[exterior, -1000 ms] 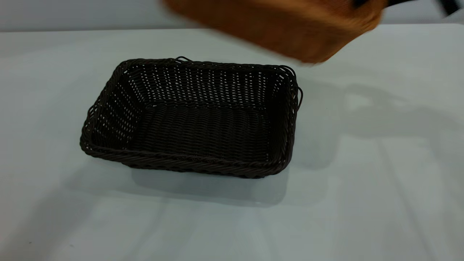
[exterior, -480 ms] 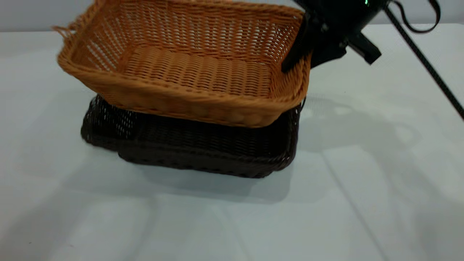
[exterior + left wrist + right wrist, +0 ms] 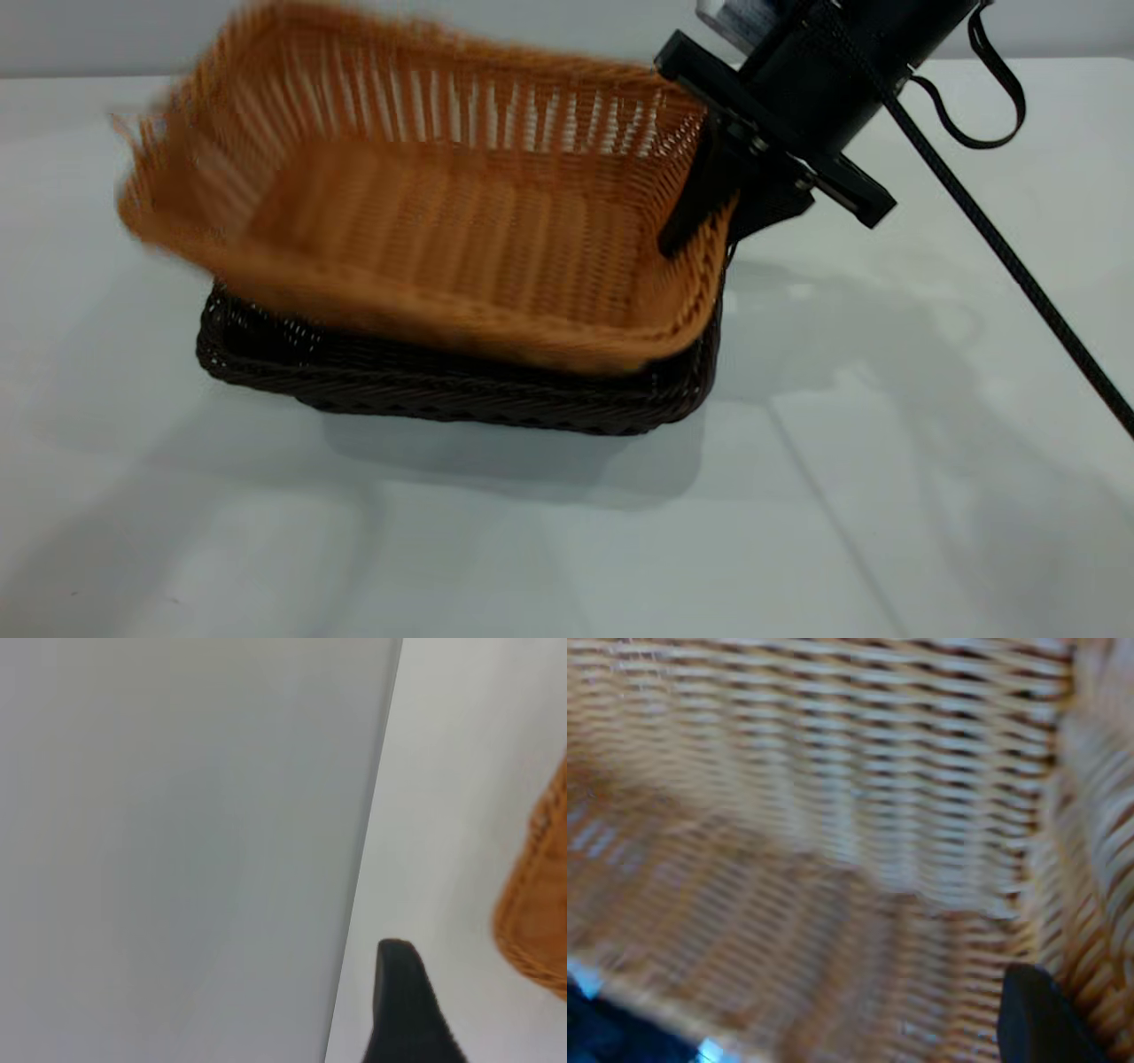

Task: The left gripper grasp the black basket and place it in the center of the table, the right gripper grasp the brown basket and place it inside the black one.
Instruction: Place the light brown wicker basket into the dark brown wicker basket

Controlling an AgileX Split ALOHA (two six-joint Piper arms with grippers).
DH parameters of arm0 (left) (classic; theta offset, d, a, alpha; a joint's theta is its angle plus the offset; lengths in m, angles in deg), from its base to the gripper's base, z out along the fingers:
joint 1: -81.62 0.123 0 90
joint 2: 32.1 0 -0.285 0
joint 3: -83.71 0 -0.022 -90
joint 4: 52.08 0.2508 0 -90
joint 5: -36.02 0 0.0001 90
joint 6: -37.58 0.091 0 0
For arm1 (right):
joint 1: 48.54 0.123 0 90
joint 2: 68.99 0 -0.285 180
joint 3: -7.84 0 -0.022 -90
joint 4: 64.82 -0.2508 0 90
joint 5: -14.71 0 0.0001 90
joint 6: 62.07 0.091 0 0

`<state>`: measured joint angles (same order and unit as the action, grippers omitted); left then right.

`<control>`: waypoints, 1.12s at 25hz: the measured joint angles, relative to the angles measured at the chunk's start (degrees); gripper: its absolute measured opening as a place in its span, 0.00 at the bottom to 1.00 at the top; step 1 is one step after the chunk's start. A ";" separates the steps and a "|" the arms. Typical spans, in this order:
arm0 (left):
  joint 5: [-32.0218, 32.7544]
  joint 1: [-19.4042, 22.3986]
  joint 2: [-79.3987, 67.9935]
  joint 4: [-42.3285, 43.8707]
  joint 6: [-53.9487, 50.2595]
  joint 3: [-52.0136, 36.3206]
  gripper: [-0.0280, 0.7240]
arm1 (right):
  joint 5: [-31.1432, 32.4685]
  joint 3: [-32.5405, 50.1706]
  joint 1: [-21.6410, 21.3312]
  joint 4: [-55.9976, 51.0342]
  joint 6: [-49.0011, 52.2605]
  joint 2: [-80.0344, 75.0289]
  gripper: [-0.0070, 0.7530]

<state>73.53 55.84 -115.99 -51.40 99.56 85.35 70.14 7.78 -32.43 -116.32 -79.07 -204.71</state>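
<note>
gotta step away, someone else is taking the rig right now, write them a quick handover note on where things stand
Right gripper: shut on the right-hand wall of the brown basket, one finger inside and one outside.
Left gripper: off to the side, away from the baskets; only one fingertip shows, so its state cannot be told.
Black basket: resting on the table, near the middle. That step looks done.
Brown basket: tilted, its near side low over the black basket, not yet seated.
Left to do: lower it level into the black basket, open the right gripper, withdraw.
</note>
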 joint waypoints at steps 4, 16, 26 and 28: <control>0.37 0.00 0.00 0.00 -0.14 0.00 0.56 | 0.28 0.00 0.00 3.45 0.82 0.00 0.12; 1.15 0.00 0.26 0.00 -0.14 0.00 0.56 | -0.55 -0.50 0.00 3.90 -1.91 0.10 0.51; 1.99 0.00 9.00 -0.10 -8.24 0.00 0.56 | 12.35 -14.06 0.00 13.11 -0.42 0.80 0.79; 2.81 0.00 11.22 -0.10 -12.14 0.00 0.55 | 12.47 -15.46 0.00 16.09 2.99 2.59 0.75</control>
<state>76.34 55.84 -104.77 -51.50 87.42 85.35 82.62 -7.68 -32.43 -100.23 -76.08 -202.12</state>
